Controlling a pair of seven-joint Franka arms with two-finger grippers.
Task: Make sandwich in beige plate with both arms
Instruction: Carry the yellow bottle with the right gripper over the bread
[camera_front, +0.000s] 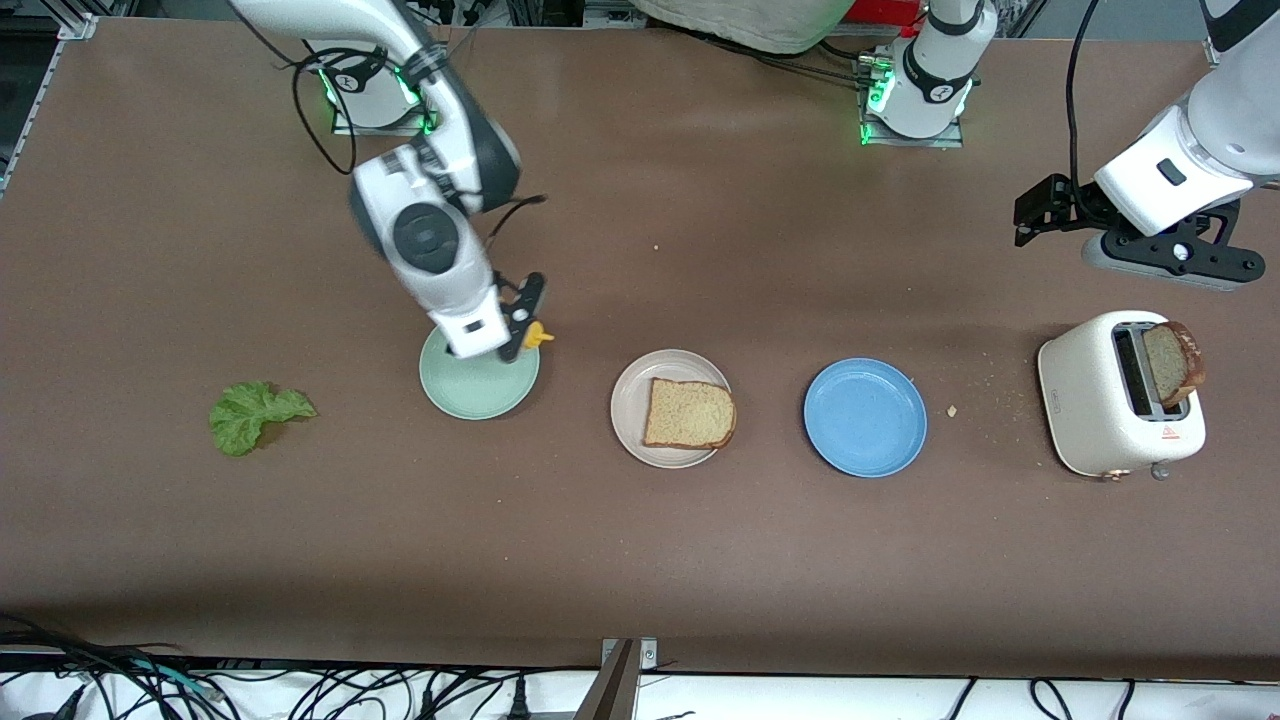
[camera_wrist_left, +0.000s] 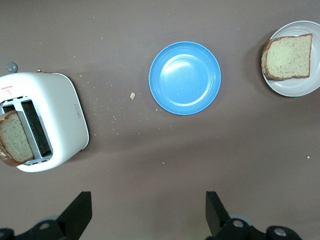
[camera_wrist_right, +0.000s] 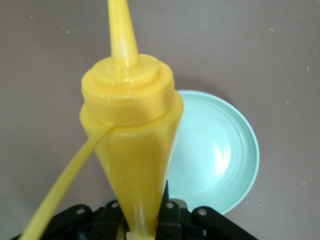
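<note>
table (camera_front: 700, 560): matt brown | bottle (camera_wrist_right: 132, 150): glossy yellow, probably plastic | toaster (camera_front: 1095, 400): smooth

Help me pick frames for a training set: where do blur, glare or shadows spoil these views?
Front view: the right arm over the mint plate is motion-blurred; plates and toaster stay sharp. Right wrist view: the yellow bottle in the right gripper fills the frame, softly focused; window glare on the mint plate. Left wrist view: crisp, soft shadows, glare on the blue plate, left gripper open.
</note>
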